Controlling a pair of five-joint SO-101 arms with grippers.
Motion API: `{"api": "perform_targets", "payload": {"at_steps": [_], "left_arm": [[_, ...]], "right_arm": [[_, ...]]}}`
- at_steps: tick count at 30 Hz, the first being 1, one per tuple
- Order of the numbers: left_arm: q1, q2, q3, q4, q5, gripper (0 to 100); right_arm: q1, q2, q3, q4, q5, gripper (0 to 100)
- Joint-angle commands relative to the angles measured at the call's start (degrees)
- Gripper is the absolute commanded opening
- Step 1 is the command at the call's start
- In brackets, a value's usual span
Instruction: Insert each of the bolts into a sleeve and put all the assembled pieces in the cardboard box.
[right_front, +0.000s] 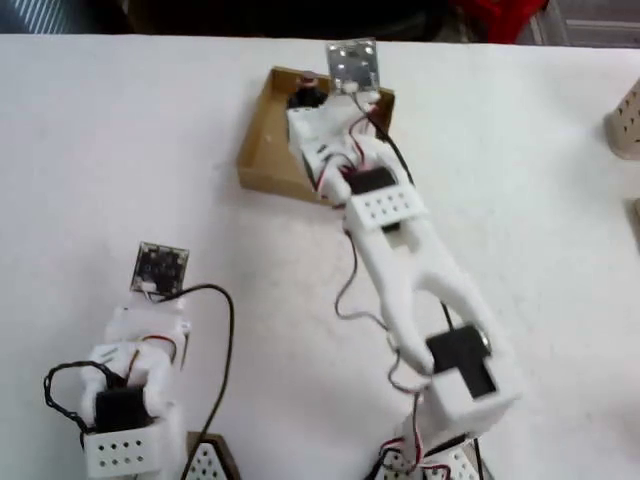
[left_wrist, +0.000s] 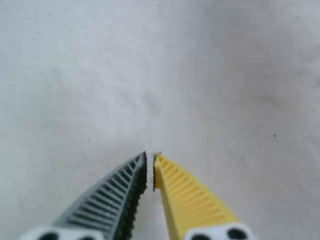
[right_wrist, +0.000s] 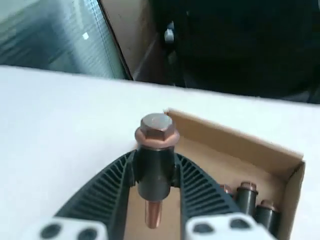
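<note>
White table (right_front: 120, 130) is carrying the whole setup in the high view. Brown cardboard box (right_front: 258, 140) is sitting toward the far side. Right arm (right_front: 400, 260) is stretching out over the box. Left arm (right_front: 135, 345) is sitting folded, well apart from the box on the near side.

Left wrist view: left gripper (left_wrist: 150, 159) is hanging above bare table, its grey and yellow fingers nearly meeting at the tips and gripping nothing.

Right wrist view: right gripper (right_wrist: 154, 167) is clamping a black cylindrical sleeve (right_wrist: 152, 175) upright. A copper-coloured hex-head bolt (right_wrist: 156, 131) is sitting through the sleeve, head on top and tip poking out below. The held piece is hovering above the box, close to one of its corners. Several assembled pieces (right_wrist: 247, 197) are standing inside the box against a side wall.

Risk notes (judgement):
- The fingers are pinching the sleeve only, so the bolt is probably riding loose. Any wrist tilt is risking the bolt sliding out.
- Letting go this close to the corner is risking the piece clipping the box wall and tumbling onto the table.
- Dropping from height is risking a bounce that knocks over the standing pieces.
</note>
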Motion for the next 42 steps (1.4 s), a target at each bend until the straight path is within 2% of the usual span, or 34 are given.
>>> {"api": "perform_targets", "payload": {"at_steps": [1, 8, 14, 17, 23, 25, 31, 42], "left_arm": [[0.8, -0.5, 0.0, 0.2, -0.5, 6], [0.8, -0.5, 0.0, 0.2, -0.5, 6], [0.8, -0.5, 0.0, 0.2, -0.5, 6], [0.8, -0.5, 0.0, 0.2, -0.5, 6], [0.8, -0.5, 0.0, 0.2, -0.5, 6], [0.8, -0.5, 0.0, 0.2, -0.5, 6], [0.8, -0.5, 0.0, 0.2, -0.5, 6], [0.8, -0.5, 0.0, 0.2, -0.5, 6]], "right_arm": [[0.6, 9.0, -15.3, 7.4, 0.3, 1.8], [0.6, 26.9, -31.4, 13.8, 0.4, 1.8], [0.0, 36.4, -42.2, 20.9, 12.5, 1.9], [0.3, 38.6, -47.1, 24.7, 12.7, 2.2], [0.1, 39.1, -53.0, 34.8, 13.0, 20.4], [0.0, 39.1, -54.0, 36.5, 12.8, 23.1], [0.0, 38.4, -54.2, 38.6, 12.7, 17.1], [-0.9, 27.3, -53.9, 56.1, 9.8, 4.3]]}}
